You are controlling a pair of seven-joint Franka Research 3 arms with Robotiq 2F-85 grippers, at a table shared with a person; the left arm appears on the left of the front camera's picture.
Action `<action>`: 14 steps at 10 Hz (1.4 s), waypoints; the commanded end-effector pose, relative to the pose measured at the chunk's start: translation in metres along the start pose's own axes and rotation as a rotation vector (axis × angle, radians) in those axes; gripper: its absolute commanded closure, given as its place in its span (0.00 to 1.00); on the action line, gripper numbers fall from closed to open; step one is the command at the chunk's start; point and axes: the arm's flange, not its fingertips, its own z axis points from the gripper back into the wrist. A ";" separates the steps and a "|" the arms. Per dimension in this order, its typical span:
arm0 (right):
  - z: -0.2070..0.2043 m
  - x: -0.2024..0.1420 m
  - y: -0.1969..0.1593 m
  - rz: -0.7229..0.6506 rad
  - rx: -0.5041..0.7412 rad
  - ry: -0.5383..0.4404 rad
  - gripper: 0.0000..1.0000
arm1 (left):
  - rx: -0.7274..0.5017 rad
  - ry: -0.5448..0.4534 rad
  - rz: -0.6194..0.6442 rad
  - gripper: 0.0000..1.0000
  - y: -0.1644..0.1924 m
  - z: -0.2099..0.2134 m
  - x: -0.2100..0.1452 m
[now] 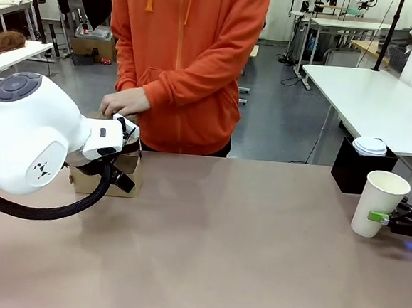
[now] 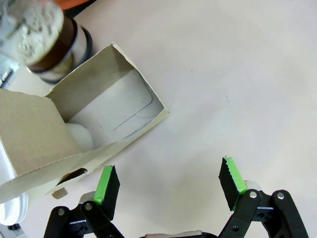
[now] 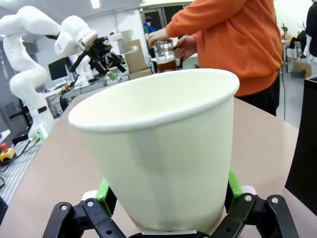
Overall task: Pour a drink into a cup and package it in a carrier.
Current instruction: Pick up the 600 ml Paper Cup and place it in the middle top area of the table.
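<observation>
— Cup [image 1: 377,199]: where is it to be found?
— It is seen upright on the table [image 1: 219,255], near the right edge. It is set just beside a black box [image 1: 349,174], on which white lids [image 1: 370,146] are stacked. No lid is fitted; the rolled rim is open.

— By what is it held?
— It is gripped low on its wall by the right gripper [image 1: 372,218]. In the right wrist view the green pads [image 3: 105,194] are pressed against opposite sides of the cup [image 3: 158,148]. The jaws are drawn in to the cup's width. Its base is seen resting on the table in the front view.

— And how is the left gripper [image 2: 168,173] set?
— Its jaws are spread wide and nothing is held between them; bare table is seen in the gap. It is hung just beside the carrier [image 2: 34,129], with one finger close to the cardboard wall. Whether that wall is touched cannot be told.

— Where is the carrier placed?
— It is set at the far left of the table [image 1: 84,180], in front of a person [image 1: 185,52] in an orange top. It is partly hidden by the left arm. A clear vessel with brown liquid [image 3: 166,57] is held near it in the person's hands [image 1: 124,103].
</observation>
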 end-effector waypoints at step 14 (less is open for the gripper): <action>-0.004 0.015 -0.004 0.014 -0.089 0.009 0.20 | -0.001 -0.001 0.001 0.00 0.000 0.000 0.000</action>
